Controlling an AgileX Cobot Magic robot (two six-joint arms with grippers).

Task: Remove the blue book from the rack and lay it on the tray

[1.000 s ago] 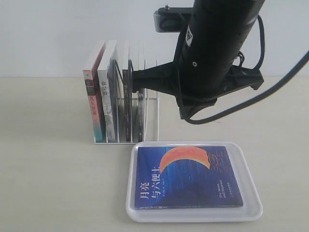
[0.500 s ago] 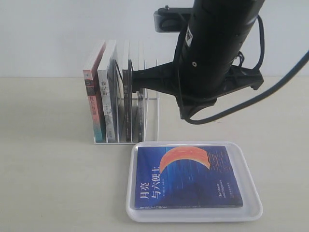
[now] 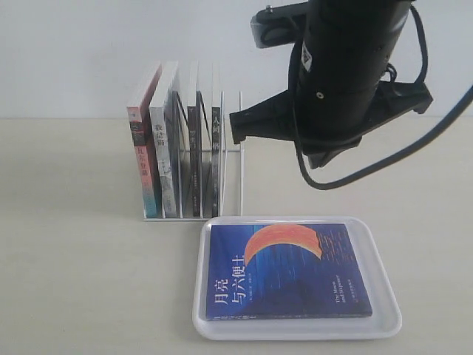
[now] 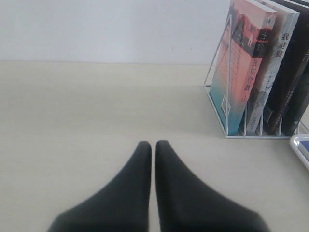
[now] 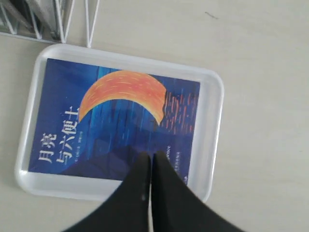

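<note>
1. My right claw [image 5: 150,155] is pressed together and holds nothing. It hangs above the near edge of the blue book [image 5: 113,121].
2. The book lies flat, cover up, in the tray [image 5: 216,96] right beneath this claw. I judge the laying done and the step in hand to be getting clear.
3. To do that well, I would rise straight off the tray with my tips shut. I would also keep away from the rack [image 3: 241,166], which stands just past the tray's far rim.
4. My left claw [image 4: 153,144] is also pressed together and empty, low over the table [image 4: 72,111]. It faces the rack from off to one side and is best left idle.
5. My right wrist view alone shows the book inside the rim on every side I can see. The left wrist view catches only a sliver of the tray, but it shows the pink-and-teal book [image 4: 236,72] at the rack's near end. Only the outside view shows how high my right arm hangs.
</note>
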